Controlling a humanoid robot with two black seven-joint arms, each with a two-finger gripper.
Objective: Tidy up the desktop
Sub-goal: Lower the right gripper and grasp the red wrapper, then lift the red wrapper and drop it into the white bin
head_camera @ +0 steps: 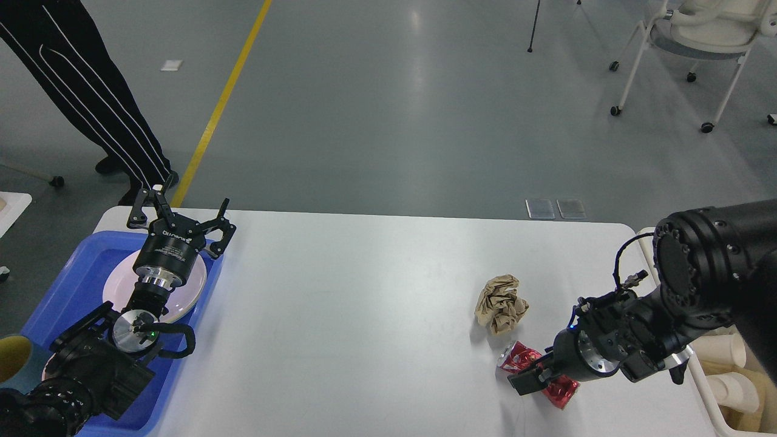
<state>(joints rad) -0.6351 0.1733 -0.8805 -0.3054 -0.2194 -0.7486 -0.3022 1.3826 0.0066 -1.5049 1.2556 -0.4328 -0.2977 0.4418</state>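
The desktop (364, 303) is a wide white tabletop. A crumpled brown paper ball (501, 303) and a crushed red can (516, 355) lie on its right part. My right gripper (527, 382) sits low over the middle of the can, and its dark fingers overlap the can, so their state is unclear. My left gripper (181, 215) hangs open above the far edge of a blue tray (73, 273) at the left, over a white plate (194, 285), with nothing between its fingers.
An off-white bin (698, 370) holding paper cups (725, 349) stands against the table's right edge. A person's legs (91, 91) are beyond the far left corner. A wheeled chair (686, 36) stands on the floor at the far right.
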